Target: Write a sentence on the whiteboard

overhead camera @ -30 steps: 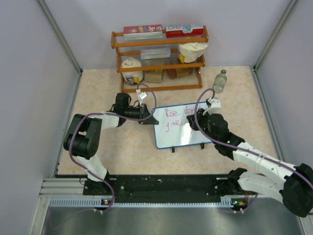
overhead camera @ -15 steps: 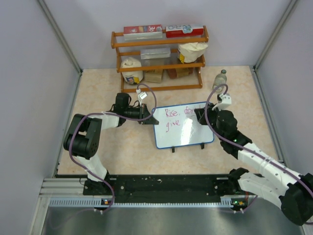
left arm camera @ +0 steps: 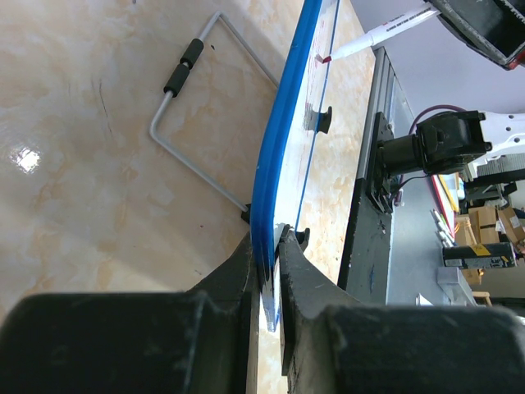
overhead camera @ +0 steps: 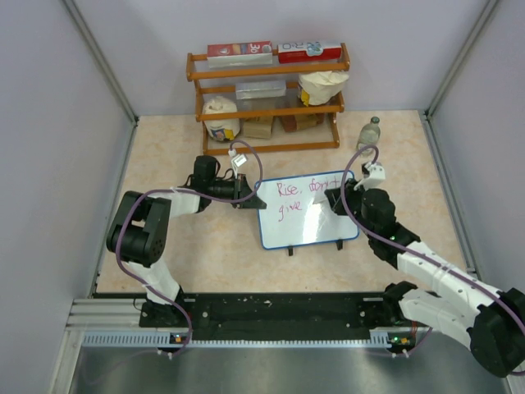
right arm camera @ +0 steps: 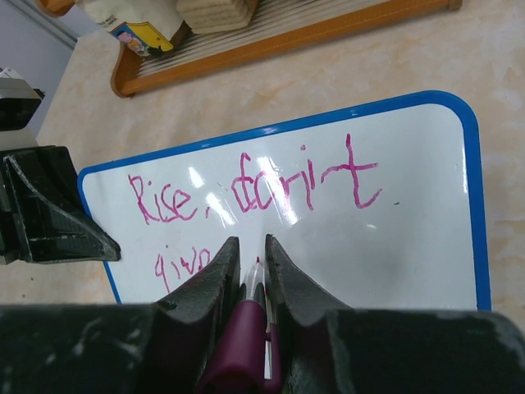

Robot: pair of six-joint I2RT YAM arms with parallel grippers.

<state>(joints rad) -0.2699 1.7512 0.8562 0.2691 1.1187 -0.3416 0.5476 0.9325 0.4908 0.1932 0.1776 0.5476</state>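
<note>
From above: pinching the left edge of the whiteboard with the left gripper, steadying it near the middle of the table, in front of the wooden rack. Reaching the right gripper over the board's right half. Showing the sentence as one full pink line and a shorter second one.

From the left wrist: clamping both jaws on the blue frame, seen edge-on, with the wire stand behind. Holding a marker tip close against the writing face, probably touching.

From the right wrist: squeezing the marker firmly, pointing its tip at the second line. Reading "Rise, don't" above and "give" below. Judging most of the writing done, probably lacking a closing word.
</note>
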